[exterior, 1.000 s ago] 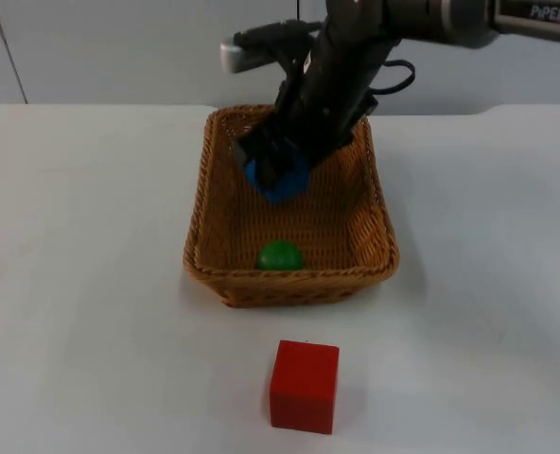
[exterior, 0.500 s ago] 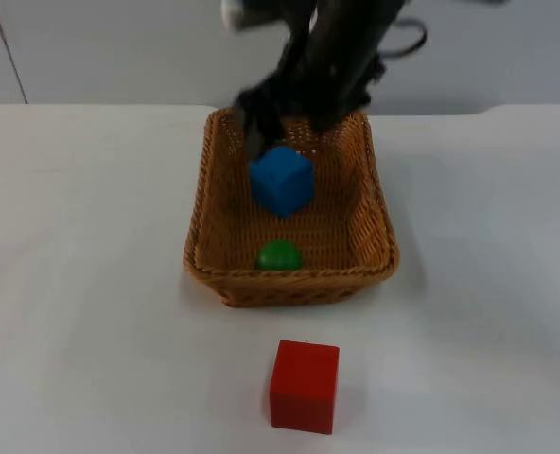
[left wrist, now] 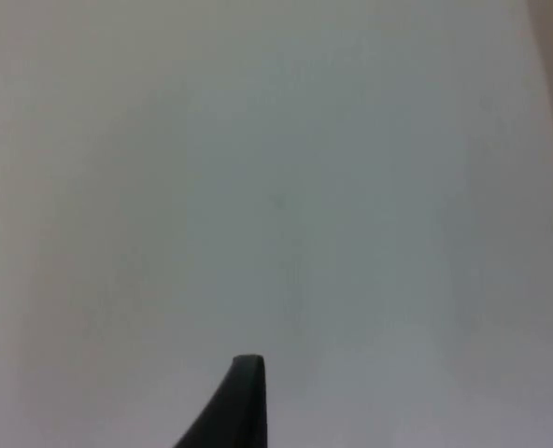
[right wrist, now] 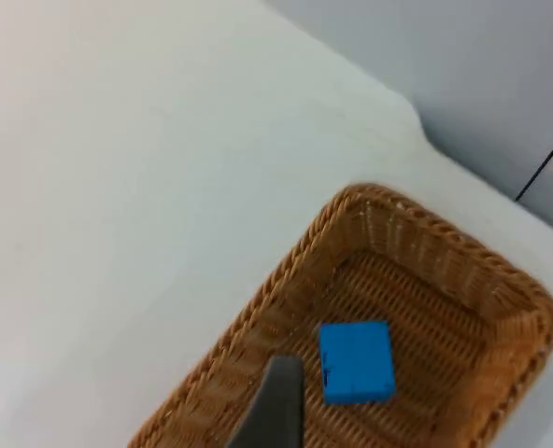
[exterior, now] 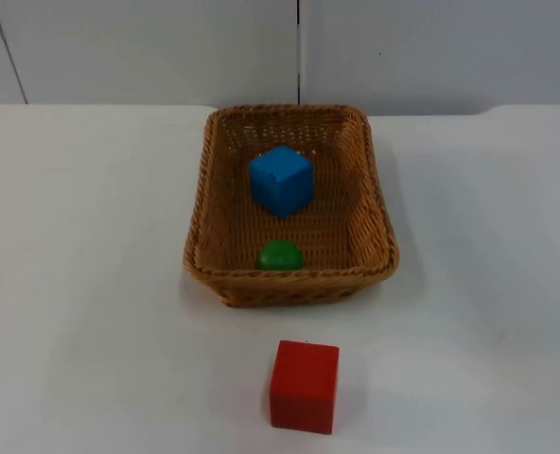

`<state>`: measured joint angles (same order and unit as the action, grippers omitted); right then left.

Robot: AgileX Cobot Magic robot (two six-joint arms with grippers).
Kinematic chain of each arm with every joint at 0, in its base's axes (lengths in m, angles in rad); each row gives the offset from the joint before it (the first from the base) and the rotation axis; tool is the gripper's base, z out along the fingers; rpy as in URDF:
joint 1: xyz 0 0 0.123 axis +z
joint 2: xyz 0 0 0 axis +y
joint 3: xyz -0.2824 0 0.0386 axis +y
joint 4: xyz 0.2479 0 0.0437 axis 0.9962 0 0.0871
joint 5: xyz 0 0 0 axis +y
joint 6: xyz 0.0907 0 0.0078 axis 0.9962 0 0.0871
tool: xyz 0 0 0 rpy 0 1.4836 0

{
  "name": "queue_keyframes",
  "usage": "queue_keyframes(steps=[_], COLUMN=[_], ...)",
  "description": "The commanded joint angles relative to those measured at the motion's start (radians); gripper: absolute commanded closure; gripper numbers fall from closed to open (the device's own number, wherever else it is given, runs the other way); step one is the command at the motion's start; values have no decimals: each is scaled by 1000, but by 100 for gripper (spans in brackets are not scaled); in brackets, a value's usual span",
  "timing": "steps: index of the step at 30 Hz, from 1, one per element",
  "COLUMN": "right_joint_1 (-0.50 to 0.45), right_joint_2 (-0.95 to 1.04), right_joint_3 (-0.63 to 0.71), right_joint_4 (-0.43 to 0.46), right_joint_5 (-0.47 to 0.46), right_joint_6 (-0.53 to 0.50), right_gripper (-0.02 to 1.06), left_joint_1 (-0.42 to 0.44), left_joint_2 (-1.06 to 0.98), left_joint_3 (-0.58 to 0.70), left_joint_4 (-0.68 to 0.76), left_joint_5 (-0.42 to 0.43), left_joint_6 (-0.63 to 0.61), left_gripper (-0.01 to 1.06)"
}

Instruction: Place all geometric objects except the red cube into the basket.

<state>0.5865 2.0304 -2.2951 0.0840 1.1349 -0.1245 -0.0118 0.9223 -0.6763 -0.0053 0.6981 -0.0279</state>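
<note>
Top view: the blue cube [exterior: 281,179] had been released into the basket [exterior: 202,199], far of the green ball [exterior: 279,254]; the red cube [exterior: 305,386] stayed outside. The right gripper [right wrist: 275,411] had been lifted away empty, opening indiscernible. The left gripper [left wrist: 242,401] waited. Task judged complete.

right pincer: let go, pulled up off basket [exterior: 202,199] | blue cube [exterior: 281,180]: released, lying inside

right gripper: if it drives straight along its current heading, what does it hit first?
Probably the basket, around the blue cube lying inside it, which sits well below the right gripper's fingertip. Depth is unclear from the wrist view.
</note>
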Motion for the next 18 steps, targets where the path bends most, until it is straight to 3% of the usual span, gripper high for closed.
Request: queue_keyframes(steps=[1, 5, 8, 9, 13, 14, 18], right_joint_1=[7, 7, 7, 7, 7, 7, 7], right_joint_2=[-48, -119, -240, -240, -477, -477, -714], right_joint_3=[-13, 38, 201, 201, 598, 598, 939], right_joint_4=[1, 5, 5, 5, 39, 39, 54], right_joint_5=[54, 86, -6, -6, -259, -259, -444], right_joint_6=[4, 4, 17, 17, 20, 20, 20], right_gripper=[26, 26, 26, 26, 26, 26, 26], left_joint_1=[2, 2, 2, 2, 2, 2, 2], left_joint_2=[-13, -56, -124, -124, -247, -247, -387], left_joint_3=[5, 5, 5, 5, 5, 5, 5], left_joint_4=[-13, -11, -10, -10, -13, -13, -13], left_joint_5=[-6, -6, 5, 5, 54, 54, 121], left_joint_6=[-9, 13, 28, 28, 28, 28, 28], left_gripper=[0, 0, 0, 0, 0, 0, 0])
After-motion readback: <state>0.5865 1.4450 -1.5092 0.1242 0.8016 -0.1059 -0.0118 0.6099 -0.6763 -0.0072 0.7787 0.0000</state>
